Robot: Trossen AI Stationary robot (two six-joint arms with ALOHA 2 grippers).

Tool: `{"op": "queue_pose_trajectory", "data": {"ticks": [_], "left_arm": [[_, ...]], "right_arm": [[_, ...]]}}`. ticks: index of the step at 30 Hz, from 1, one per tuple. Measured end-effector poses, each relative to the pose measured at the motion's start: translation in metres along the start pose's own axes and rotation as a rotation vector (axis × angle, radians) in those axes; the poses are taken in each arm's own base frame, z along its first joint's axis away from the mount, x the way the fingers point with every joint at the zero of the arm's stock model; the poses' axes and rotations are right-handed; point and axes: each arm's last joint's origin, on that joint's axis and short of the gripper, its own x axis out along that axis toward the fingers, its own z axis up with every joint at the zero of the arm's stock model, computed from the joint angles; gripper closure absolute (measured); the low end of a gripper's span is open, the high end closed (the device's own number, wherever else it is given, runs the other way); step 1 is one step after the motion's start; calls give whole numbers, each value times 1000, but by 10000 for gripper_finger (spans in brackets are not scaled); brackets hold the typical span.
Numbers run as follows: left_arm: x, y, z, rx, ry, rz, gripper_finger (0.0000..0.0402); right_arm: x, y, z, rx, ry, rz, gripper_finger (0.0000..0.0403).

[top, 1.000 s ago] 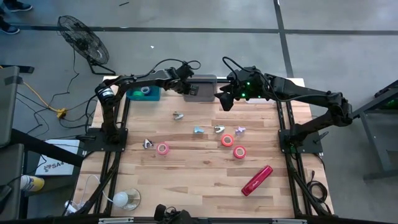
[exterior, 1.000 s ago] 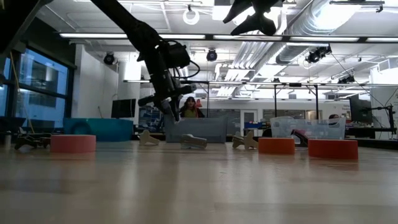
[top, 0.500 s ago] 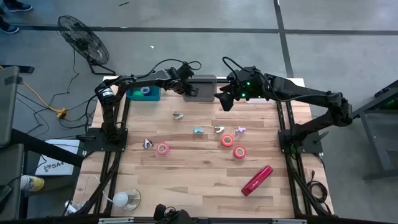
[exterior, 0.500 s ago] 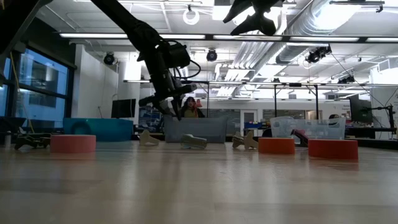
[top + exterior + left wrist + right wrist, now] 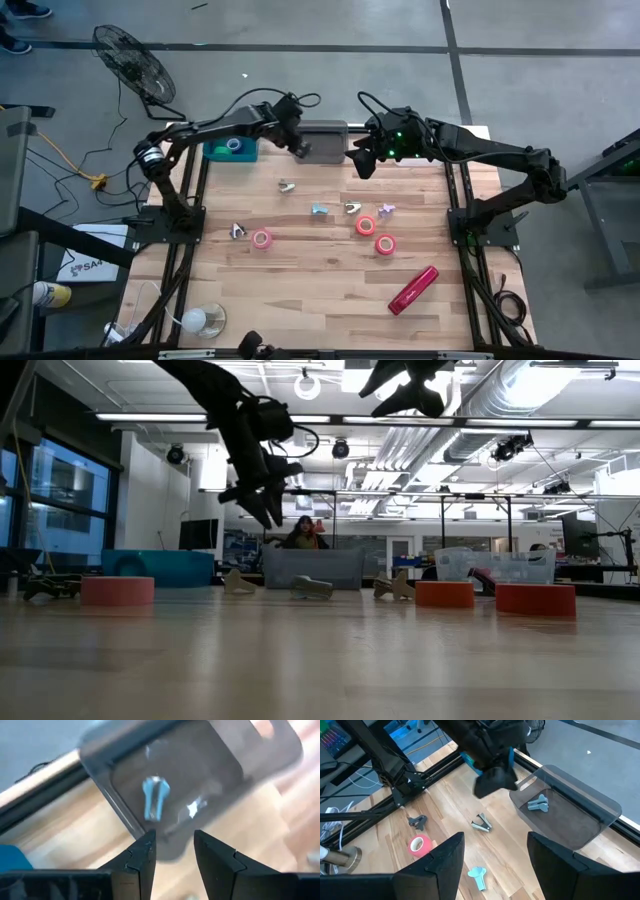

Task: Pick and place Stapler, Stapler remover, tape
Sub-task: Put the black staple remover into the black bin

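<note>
Two end effectors hung over the surface's 12 o'clock edge: left end effector (image 5: 296, 143) apart above the grey tray (image 5: 322, 141), right end effector (image 5: 359, 163) apart, empty.

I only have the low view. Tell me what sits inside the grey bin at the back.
Observer: One light-blue staple remover lies in the grey bin.
Operator: Report the left gripper.
Observer: The left gripper hovers over that bin, fingers apart, nothing between them.
Operator: Give me the stapler's spot.
Observer: The stapler lies slantwise on the table on the right arm's side, far from the bin.
</note>
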Motion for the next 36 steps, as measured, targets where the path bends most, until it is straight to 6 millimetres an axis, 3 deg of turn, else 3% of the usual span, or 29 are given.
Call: {"op": "queue_pose_trajectory", "data": {"ticks": [12,16,20,28,36], "left_arm": [[-33,7,-26,112,222,52,273],[-44,8,-44,158,321,116,273],[-52,6,-66,94,431,176,273],[-66,-5,-109,-85,485,272,273],[-58,-7,-159,-259,608,356,273]], "right_arm": [[0,0,0,-2,2,-1,194],[0,0,-1,-3,6,-3,194],[0,0,-1,-3,7,-3,194],[0,0,-1,-3,10,-5,194],[0,0,-1,-4,11,-5,194]]}}
